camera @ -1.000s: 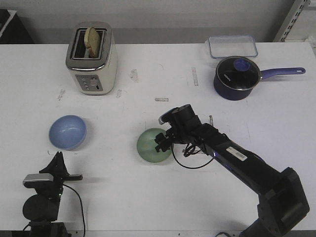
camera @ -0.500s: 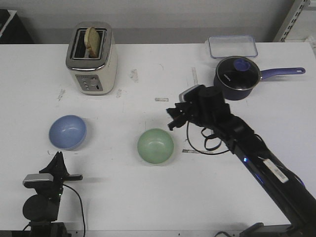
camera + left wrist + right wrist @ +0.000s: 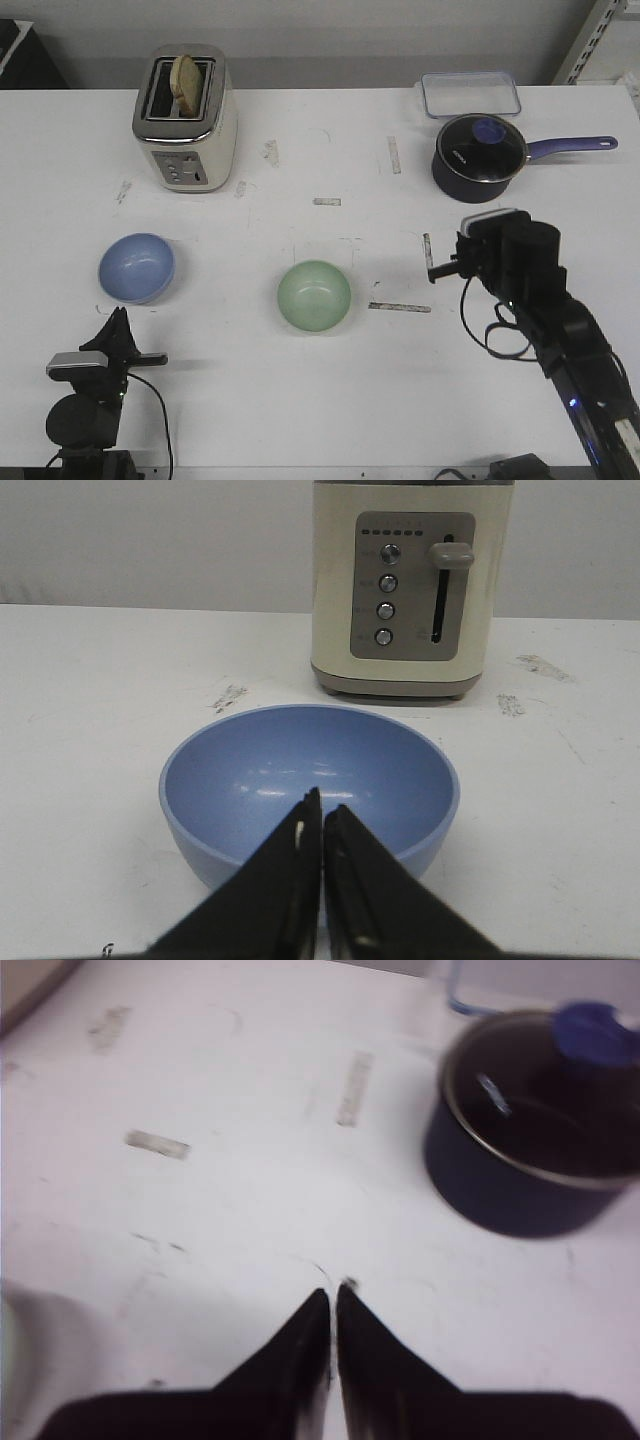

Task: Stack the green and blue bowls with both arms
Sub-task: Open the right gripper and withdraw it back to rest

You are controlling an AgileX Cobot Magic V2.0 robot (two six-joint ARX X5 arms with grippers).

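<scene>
The pale blue bowl (image 3: 136, 267) sits upright on the table at the left; it also shows in the left wrist view (image 3: 310, 775). The mint green bowl (image 3: 314, 294) sits upright and empty near the middle, apart from the blue one. My left gripper (image 3: 118, 322) is shut and empty, just on the near side of the blue bowl, its tips (image 3: 322, 815) just short of the near rim. My right gripper (image 3: 432, 268) is shut and empty, above bare table to the right of the green bowl; in the right wrist view (image 3: 333, 1297) it is blurred.
A cream toaster (image 3: 186, 118) with a slice of bread stands at the back left. A dark saucepan (image 3: 478, 156) with a purple handle and a clear lidded box (image 3: 470, 93) are at the back right. Tape strips mark the table.
My right arm has pulled away from the green bowl, to the right and back toward the robot. The green bowl stays where it was. The left arm has not moved.
</scene>
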